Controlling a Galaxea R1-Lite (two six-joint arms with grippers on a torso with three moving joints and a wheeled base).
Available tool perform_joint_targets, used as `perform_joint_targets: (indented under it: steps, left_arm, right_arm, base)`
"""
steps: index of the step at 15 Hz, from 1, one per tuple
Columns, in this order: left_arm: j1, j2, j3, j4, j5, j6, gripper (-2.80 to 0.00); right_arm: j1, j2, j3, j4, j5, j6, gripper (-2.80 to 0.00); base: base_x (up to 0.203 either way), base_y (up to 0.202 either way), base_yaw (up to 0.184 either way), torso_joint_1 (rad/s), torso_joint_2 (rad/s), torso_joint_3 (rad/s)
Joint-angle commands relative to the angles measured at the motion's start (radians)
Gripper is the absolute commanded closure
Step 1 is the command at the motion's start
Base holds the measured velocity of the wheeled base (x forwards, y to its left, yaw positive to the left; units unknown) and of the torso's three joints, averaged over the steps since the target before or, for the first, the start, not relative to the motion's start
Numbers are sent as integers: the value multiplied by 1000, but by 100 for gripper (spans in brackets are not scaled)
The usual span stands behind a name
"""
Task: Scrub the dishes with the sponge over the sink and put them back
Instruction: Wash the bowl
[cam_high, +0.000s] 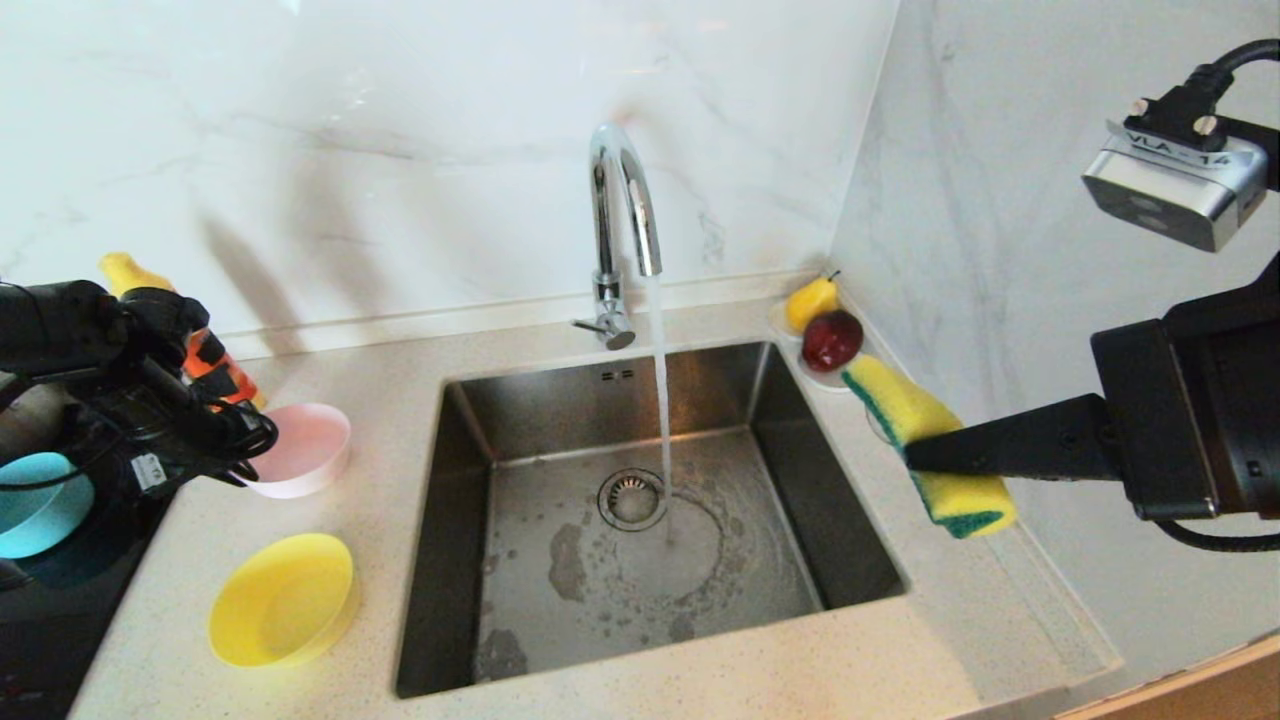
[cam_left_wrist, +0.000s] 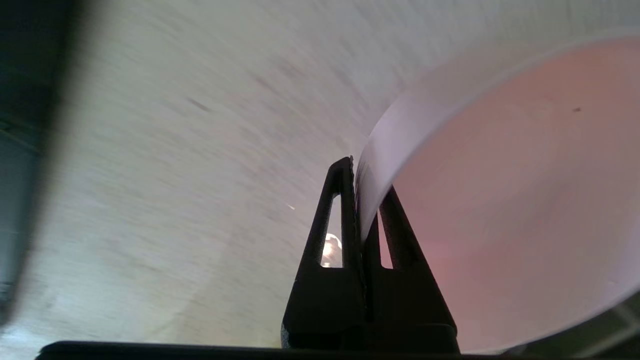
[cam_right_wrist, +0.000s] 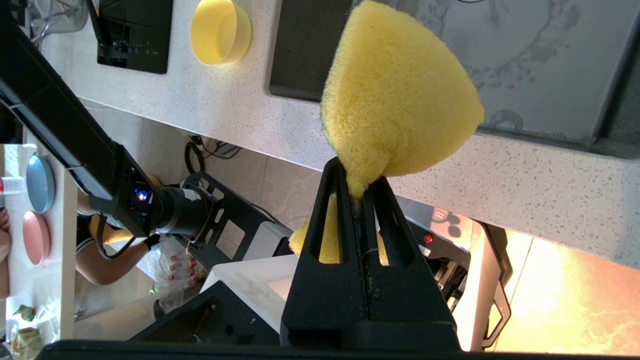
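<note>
My left gripper (cam_high: 243, 470) is shut on the near rim of the pink bowl (cam_high: 303, 447), left of the sink (cam_high: 480, 640). The left wrist view has the pink bowl (cam_left_wrist: 510, 200) filling one side, its wall pinched between the black fingers (cam_left_wrist: 345, 200). Closer to me on the counter lies the yellow bowl (cam_high: 283, 598). The light blue bowl (cam_high: 35, 505) shows at the far left, partly behind the arm. To the right of the sink my right gripper (cam_high: 915, 462) is shut on the yellow and green sponge (cam_high: 925, 443), squeezing it (cam_right_wrist: 395, 95) at its middle.
Water runs from the chrome tap (cam_high: 622, 215) into the basin near the drain strainer (cam_high: 632, 497). A white saucer (cam_high: 790, 325) with a yellow pear (cam_high: 810, 300) and a red fruit (cam_high: 831, 340) sits in the back right corner. A black hob (cam_high: 60, 620) lies at the left.
</note>
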Motion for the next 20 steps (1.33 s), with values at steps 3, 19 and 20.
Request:
perform_joint_targets:
  steps: [3,19,20]
  left_arm:
    - [44,-61,-53,-9,-3,-38,0]
    - [-502,-215,-49,26,82,-24,0]
    - [-540,-204,-48,31,97,-24,0]
  right_arm:
    - [0,2,0,2,0,0,0]
    - [0,0,27,2,0,-5,0]
    - [2,0,27,2,0,-5,0]
  base:
    - [0,0,0,0,0,0]
    - [0,0,0,0,0,0]
    - [0,0,0,0,0,0]
